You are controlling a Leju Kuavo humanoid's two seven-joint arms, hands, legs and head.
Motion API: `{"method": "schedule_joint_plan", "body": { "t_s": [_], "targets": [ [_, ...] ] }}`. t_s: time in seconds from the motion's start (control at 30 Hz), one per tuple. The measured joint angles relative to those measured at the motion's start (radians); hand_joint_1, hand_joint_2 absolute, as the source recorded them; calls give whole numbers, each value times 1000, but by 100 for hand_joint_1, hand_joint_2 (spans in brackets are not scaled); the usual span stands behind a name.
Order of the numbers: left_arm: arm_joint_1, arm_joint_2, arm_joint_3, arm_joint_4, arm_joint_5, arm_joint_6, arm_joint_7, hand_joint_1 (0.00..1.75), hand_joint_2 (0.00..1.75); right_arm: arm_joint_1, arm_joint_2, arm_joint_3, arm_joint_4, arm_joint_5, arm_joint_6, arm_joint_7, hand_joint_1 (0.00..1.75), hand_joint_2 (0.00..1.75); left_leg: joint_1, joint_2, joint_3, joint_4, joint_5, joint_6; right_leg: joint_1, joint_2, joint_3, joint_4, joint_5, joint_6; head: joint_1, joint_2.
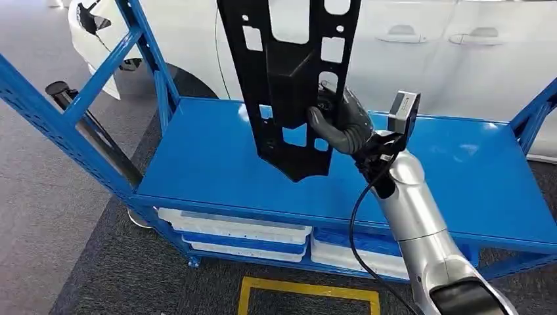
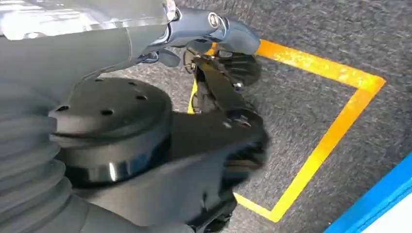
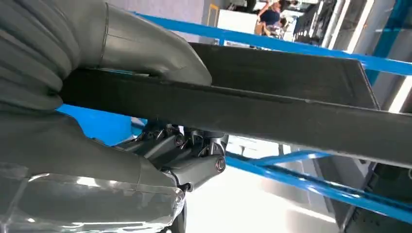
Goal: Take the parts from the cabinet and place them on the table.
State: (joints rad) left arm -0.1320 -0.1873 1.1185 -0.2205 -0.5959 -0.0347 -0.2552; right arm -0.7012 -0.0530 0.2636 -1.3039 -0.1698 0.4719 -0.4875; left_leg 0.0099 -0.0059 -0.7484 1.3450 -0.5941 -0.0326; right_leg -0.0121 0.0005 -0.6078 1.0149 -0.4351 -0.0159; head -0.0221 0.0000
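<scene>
We are mid-carry: our right hand (image 1: pixel 341 121) grips the black perforated panel (image 1: pixel 289 72), hanging upright above the blue table (image 1: pixel 460 170). Next we lower and release it. Left hand (image 2: pixel 218 82): state unclear.

Blue metal table (image 1: pixel 217 164) on dark carpet (image 1: pixel 138 275), white trays (image 1: pixel 236 231) on lower shelf

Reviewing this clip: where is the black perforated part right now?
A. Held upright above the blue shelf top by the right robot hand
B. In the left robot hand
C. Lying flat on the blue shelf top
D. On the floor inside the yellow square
A: the right robot hand grips the black part, which hangs upright above the blue shelf top.
</scene>
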Motion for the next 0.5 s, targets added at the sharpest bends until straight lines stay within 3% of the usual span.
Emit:
{"method": "schedule_joint_plan", "body": {
  "t_s": [0.03,0.07,0.13,0.17,0.3,0.33,0.37,0.47,0.5],
  "targets": [
    [1,0,0,0,0,0,3,0,175,0,0,2,0,0,1,3,175,175,0,0,3,-13,20,1,0,0,1,0,0,0,0,0],
    [1,0,0,0,0,2,5,0,175,0,0,3,0,-1,2,3,175,175,0,0,31,-73,60,5,1,1,2,1,-1,0,0,0],
    [-1,0,0,0,0,4,5,0,175,-1,2,3,-1,-2,2,3,175,175,-1,0,127,-271,155,18,2,4,8,1,-3,4,0,0],
    [-2,1,0,0,0,5,6,0,175,-1,2,3,-2,-2,2,3,175,175,-4,-1,151,-321,151,25,4,4,8,0,-4,6,0,0],
    [-1,1,0,0,0,6,7,0,175,-3,2,6,-3,-3,4,5,175,175,-11,-2,152,-333,156,40,4,5,6,-6,3,30,0,0],
    [-1,1,1,0,0,6,7,0,175,-4,2,7,-5,-3,5,6,175,175,1,0,159,-348,165,49,6,5,5,-3,-5,35,1,0],
    [-1,0,0,0,0,6,7,0,175,-8,2,7,-6,-4,7,7,175,175,-1,1,160,-352,169,54,6,4,-5,22,-27,37,2,0],
    [-2,0,1,0,0,5,7,0,175,-10,2,9,-6,-6,10,8,175,175,-2,2,157,-352,169,60,0,4,-110,258,-142,46,4,0],
    [-1,0,1,0,0,4,8,0,175,-8,2,12,-5,-6,11,8,175,175,-3,2,155,-350,169,60,-2,4,-137,315,-155,50,4,0]
  ]
}}
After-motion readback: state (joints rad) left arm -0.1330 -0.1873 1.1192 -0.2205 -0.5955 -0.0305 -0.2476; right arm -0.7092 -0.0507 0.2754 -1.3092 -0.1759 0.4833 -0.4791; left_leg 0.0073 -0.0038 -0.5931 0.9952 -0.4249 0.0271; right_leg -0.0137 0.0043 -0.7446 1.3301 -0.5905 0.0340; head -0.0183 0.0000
